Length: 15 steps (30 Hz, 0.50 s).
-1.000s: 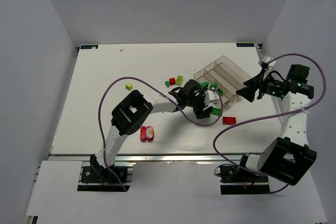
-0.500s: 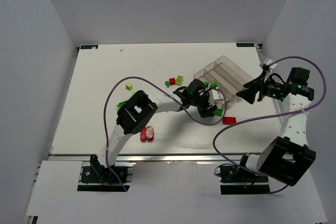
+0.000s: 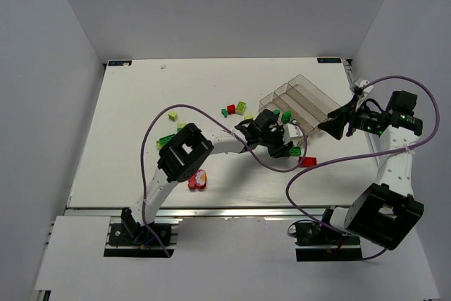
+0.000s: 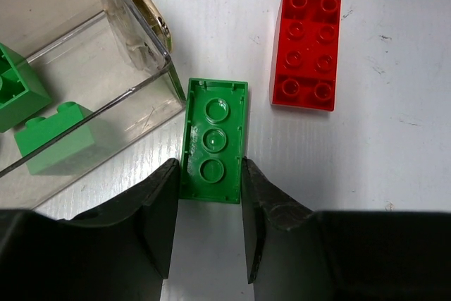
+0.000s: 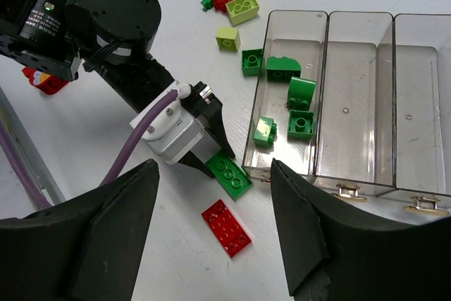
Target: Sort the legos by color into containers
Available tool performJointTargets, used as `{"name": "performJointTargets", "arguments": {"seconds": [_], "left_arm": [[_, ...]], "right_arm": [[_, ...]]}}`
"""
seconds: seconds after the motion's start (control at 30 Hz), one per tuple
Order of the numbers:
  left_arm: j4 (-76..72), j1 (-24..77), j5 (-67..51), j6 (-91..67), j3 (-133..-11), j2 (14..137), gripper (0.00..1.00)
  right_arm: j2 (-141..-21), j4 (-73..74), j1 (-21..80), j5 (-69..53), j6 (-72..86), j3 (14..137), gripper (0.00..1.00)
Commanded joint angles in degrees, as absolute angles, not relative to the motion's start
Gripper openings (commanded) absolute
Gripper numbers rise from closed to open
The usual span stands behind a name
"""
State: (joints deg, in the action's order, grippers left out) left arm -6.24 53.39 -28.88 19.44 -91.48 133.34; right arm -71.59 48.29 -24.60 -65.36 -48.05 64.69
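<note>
Well left of the clear plastic compartment tray (image 3: 303,96), the left arm's elbow partly covers a few small green plastic bricks (image 3: 166,140). Two red plastic pieces (image 3: 197,179) near the front edge of the white bench (image 3: 127,103) are too blurred to tell apart. A broad stretch of bench surface runs from there to the tray, crossed by the left arm. Just off the tray's left wall lies a loose scatter of red, green and yellow-green bricks (image 5: 232,6).

Inside the tray's left compartment sit several green studded bricks (image 5: 300,94). In the left wrist view one of them is cut off by the frame edge.

At the tray's near corner the left hand (image 4: 209,168) is clamped on a dark green oblong plastic brick (image 4: 213,139), its fingers pressed to both long sides. The brick lies hollow side up on the bench, just beside the tray wall. A red eight-stud plastic brick (image 4: 306,51) lies near it, not touching.

Right of the tray, the right hand (image 3: 328,125) hangs with fingers wide apart, holding nothing.
</note>
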Motion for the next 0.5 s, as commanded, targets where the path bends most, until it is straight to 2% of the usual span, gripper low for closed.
{"name": "performJointTargets", "arguments": {"seconds": [0.0, 0.1, 0.23, 0.47], "left_arm": [[-4.5, 53.8, -27.5, 19.9, -90.6, 128.9, 0.35], [-3.6, 53.7, -26.5, 20.0, -89.0, 124.9, 0.32], [-2.4, 53.7, -27.0, 20.5, -86.6, 117.9, 0.32], [-0.4, 51.3, -27.9, 20.5, -86.2, 113.5, 0.31]], "right_arm": [[-71.4, 48.7, -25.0, -67.7, -47.9, 65.1, 0.7], [-71.1, 48.7, -25.0, -67.8, -47.8, 65.3, 0.69], [-70.8, 48.6, -25.0, -67.8, -47.5, 65.1, 0.69], [-70.7, 48.1, -25.0, -68.2, -46.5, 65.0, 0.69]]}}
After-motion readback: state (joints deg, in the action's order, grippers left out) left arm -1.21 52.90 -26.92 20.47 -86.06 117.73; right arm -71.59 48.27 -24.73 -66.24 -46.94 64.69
